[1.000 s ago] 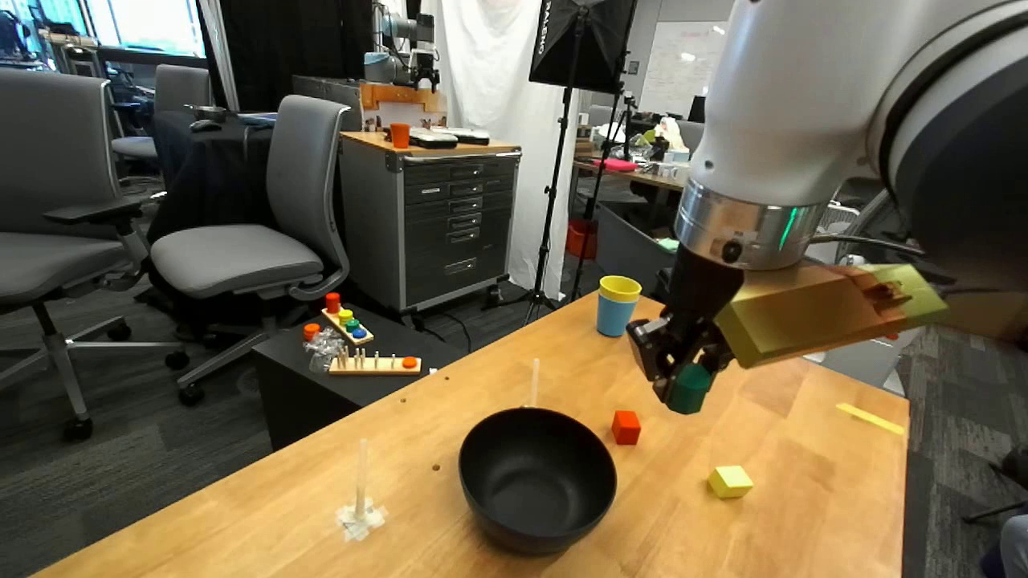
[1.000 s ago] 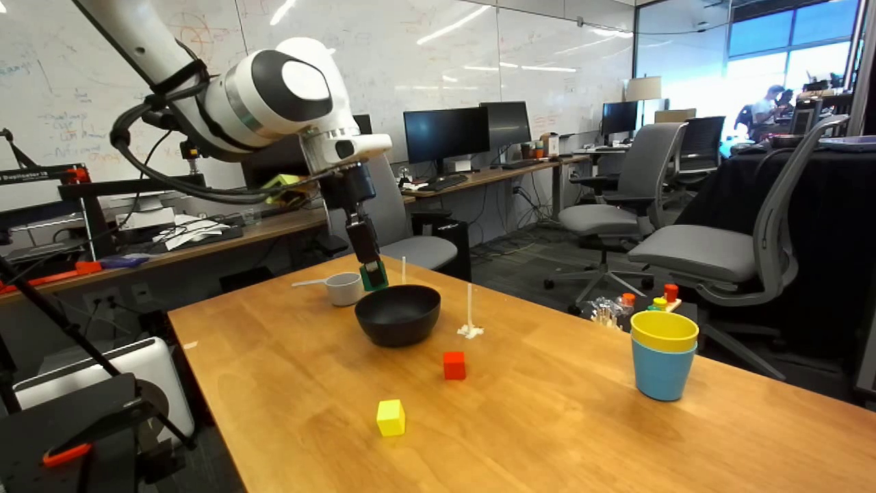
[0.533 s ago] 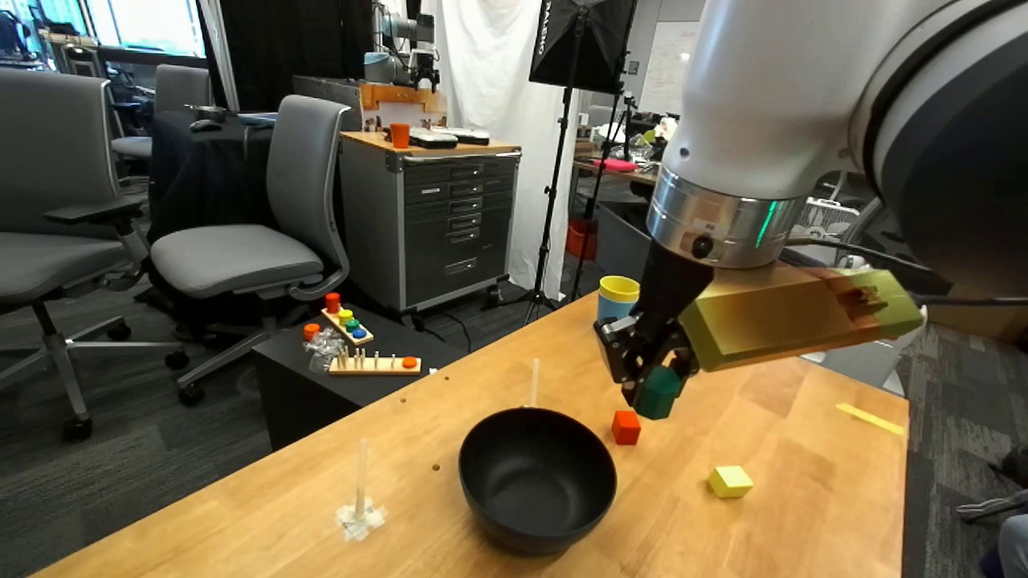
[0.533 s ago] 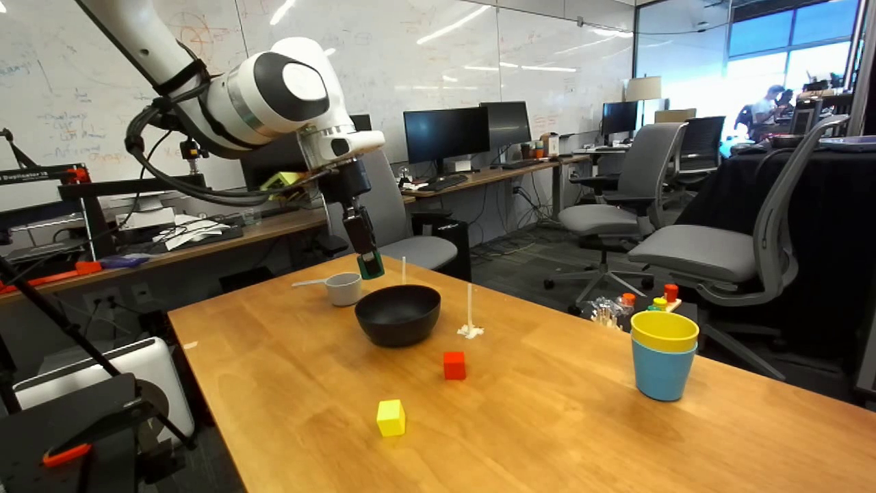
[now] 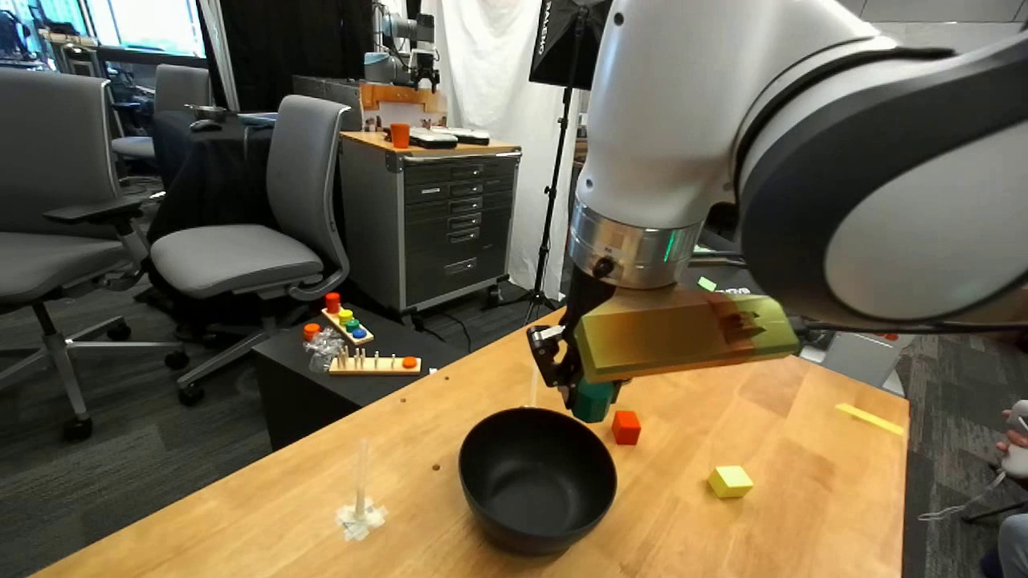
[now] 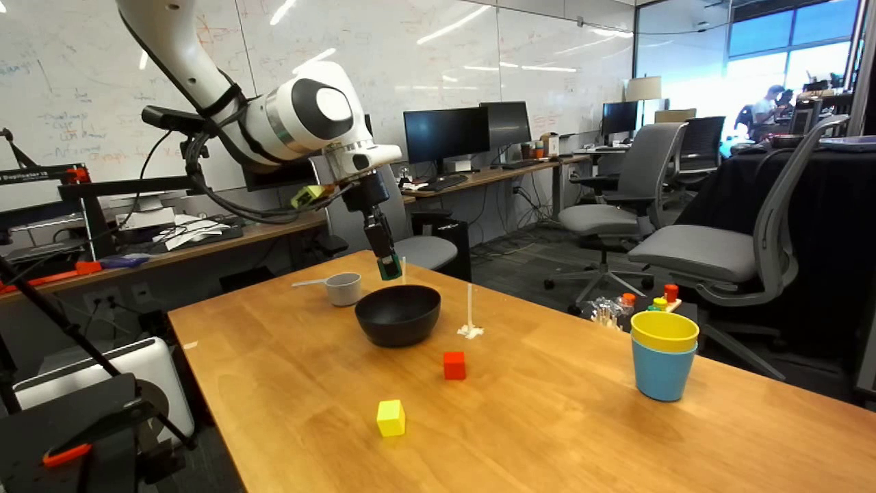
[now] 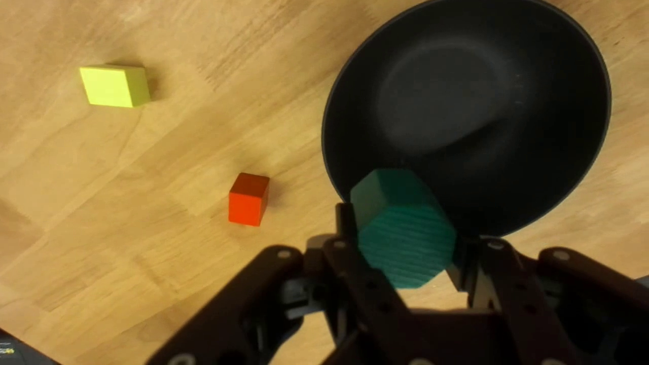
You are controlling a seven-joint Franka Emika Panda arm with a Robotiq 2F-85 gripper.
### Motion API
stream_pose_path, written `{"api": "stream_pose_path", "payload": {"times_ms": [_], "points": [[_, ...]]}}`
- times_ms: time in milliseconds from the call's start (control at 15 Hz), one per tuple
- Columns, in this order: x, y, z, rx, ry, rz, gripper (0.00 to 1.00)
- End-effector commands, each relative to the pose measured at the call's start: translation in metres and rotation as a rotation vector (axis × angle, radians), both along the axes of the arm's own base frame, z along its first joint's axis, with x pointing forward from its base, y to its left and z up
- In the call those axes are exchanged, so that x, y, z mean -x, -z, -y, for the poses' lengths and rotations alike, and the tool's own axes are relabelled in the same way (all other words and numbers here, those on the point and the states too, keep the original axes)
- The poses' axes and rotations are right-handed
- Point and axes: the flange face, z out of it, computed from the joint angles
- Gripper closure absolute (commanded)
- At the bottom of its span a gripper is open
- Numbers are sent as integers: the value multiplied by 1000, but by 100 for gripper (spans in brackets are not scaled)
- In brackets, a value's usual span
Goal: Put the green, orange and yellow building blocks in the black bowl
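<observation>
Claw [image 7: 404, 243] holding green hexagonal block [image 5: 593, 403] between its two sides, in air. Block close to rim of black bowl [image 6: 397, 323]; if fully above it, I cannot tell from my place. On wooden surface [image 5: 827, 482], red-orange cube [image 6: 454, 366] near bowl, but apart. Yellow cube [image 6: 391, 418] lies there also, farther out.

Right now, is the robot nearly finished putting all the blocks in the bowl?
Not yet! No block shows inside the black bowl. Done: the green block is off the table. In hand: the gripper holds it, and in the wrist view it overlaps the bowl's rim. Left: dropping it in, then the yellow block and the red-orange block, both on the table.
</observation>
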Motion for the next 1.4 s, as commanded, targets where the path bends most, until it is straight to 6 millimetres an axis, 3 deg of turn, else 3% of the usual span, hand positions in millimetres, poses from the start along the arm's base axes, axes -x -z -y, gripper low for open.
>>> {"api": "stream_pose_path", "payload": {"times_ms": [0, 667, 1133, 1200, 1333], "points": [[-20, 22, -13, 9, 31, 6, 83], [-27, 95, -21, 10, 51, -47, 83], [-37, 116, -26, 20, 47, -49, 83], [-39, 116, -29, 18, 49, -47, 35], [-43, 114, -33, 11, 54, -38, 26]]}}
